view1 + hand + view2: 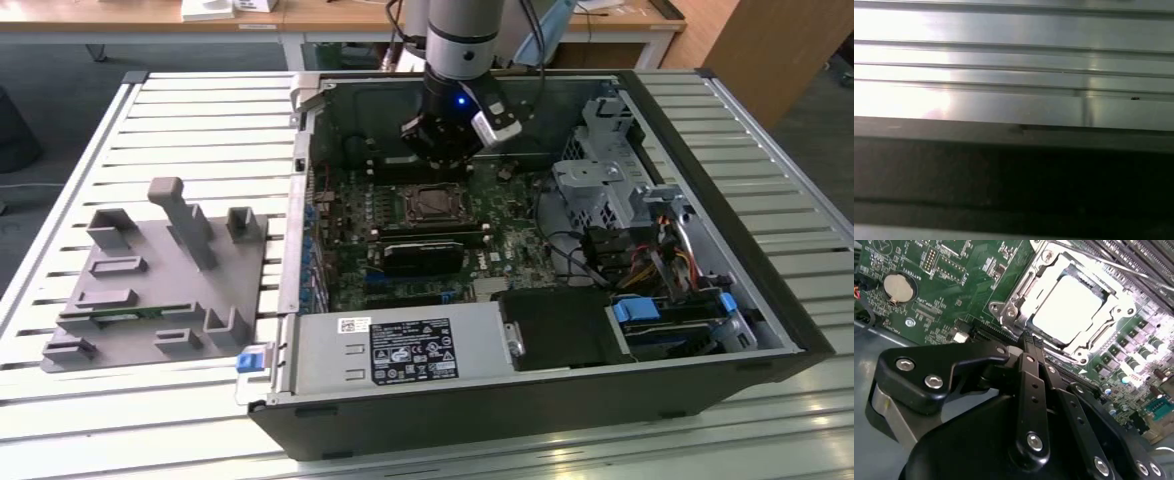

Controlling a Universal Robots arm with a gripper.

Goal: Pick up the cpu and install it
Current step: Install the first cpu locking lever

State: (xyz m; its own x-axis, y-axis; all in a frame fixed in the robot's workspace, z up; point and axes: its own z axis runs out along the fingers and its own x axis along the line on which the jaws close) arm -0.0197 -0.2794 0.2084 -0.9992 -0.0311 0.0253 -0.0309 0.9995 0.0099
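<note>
The cpu (1066, 307), a small flat square chip with a bright silvery metal top plate, lies seated in the metal-framed socket (1019, 290) on the green motherboard (949, 285), as the second wrist view shows. In the exterior view the same socket (430, 203) sits near the middle of the board, at about 12 o'clock from the black finned card (424, 252) that lies across the board.

By my judgement the chip is light, stiff and thin, with a slick lid and a delicate underside; it wants holding by its opposite edges, level, with little force, and never dragged across the socket's contacts.

The gripper (1029, 347), a black linkage-type gripper with silver bolts, has its fingers drawn together in the second wrist view, tips meeting with nothing between them. It stands just short of the socket frame, apart from the chip. In the exterior view the gripper (441, 160) hangs at 12 o'clock from the socket, just above the board, on a grey arm (463, 35) coming almost straight down into the open black computer case (534, 410), wrist vertical with a blue light on it.

Outward: a round silver coin cell (898, 287) sits on the board; a grey power supply box (400, 350) lies at 6 o'clock in the case. The case rests on a slatted metal counter (200, 120), with a grey moulded parts holder (154, 280) at 9 o'clock.
</note>
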